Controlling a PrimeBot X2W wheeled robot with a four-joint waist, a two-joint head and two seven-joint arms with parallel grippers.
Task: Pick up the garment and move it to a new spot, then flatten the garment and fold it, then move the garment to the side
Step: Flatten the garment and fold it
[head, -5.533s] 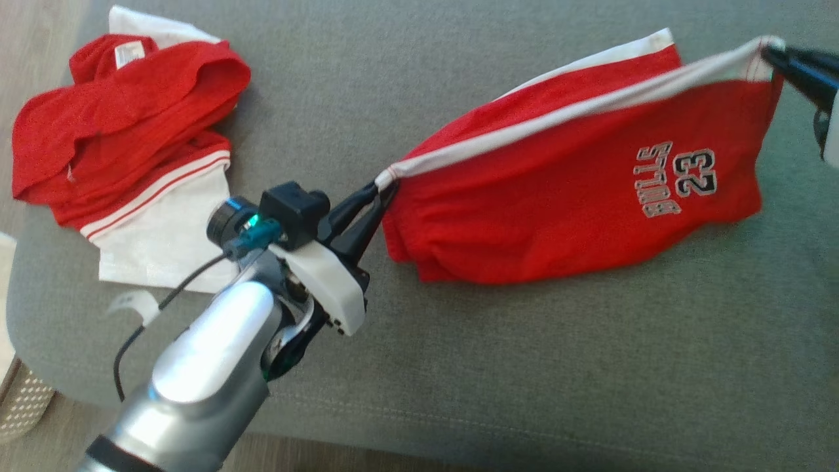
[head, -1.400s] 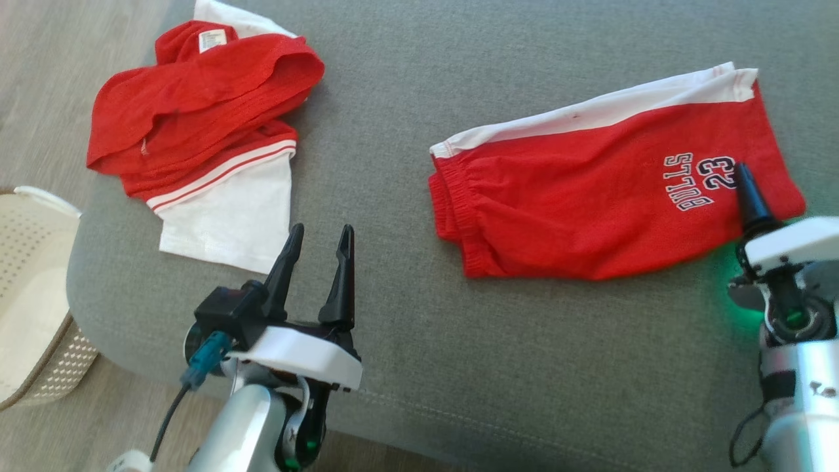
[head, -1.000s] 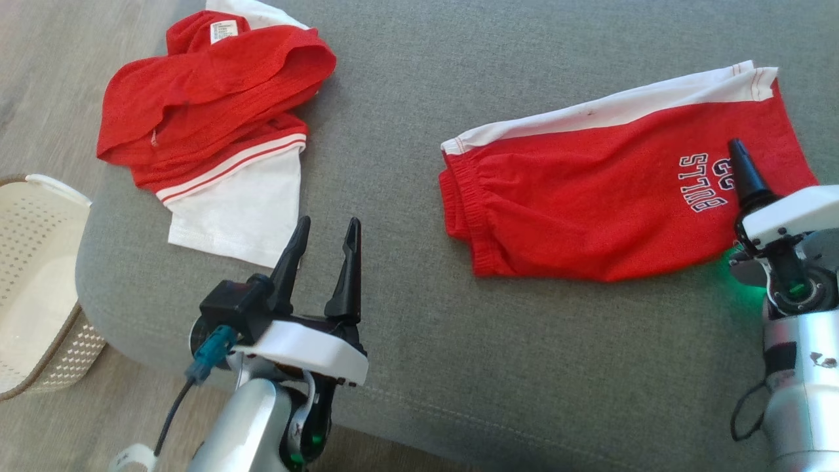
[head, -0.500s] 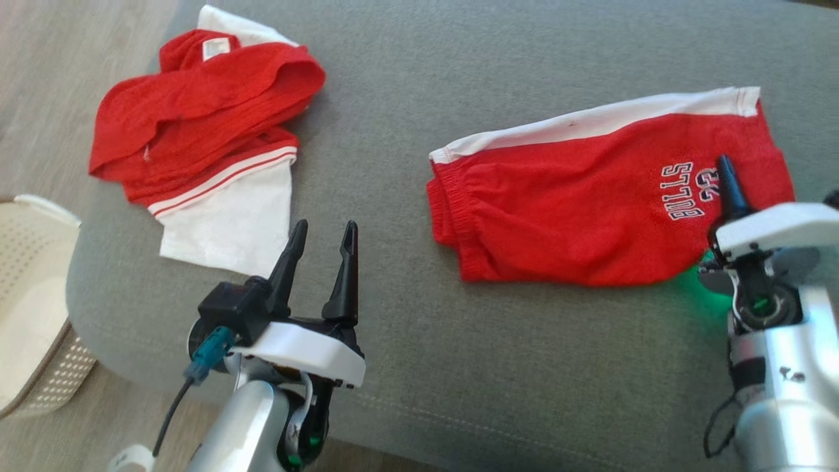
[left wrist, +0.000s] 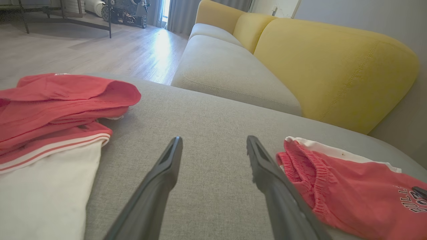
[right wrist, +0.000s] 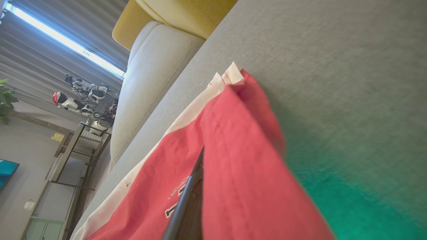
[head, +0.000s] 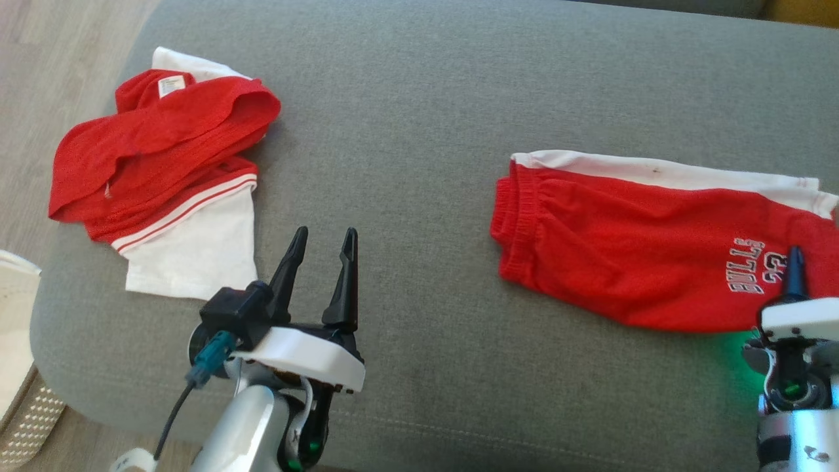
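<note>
Altogether two garments, shorts (head: 623, 262) and jersey (head: 157, 144); left tool (head: 326, 233), right tool (head: 796, 252).

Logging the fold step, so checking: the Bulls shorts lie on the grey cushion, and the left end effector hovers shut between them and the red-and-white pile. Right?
Not shut: the left end effector is open, fingers well apart, as the left wrist view shows. Otherwise yes: it hovers over the grey cushion between the Bulls shorts and the red-and-white pile.

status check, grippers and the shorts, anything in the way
Left gripper open above grey cushion. Right gripper shut on red shorts near the print. Shorts lie flat on the cushion. Red-and-white jersey sits apart, to the left.
</note>
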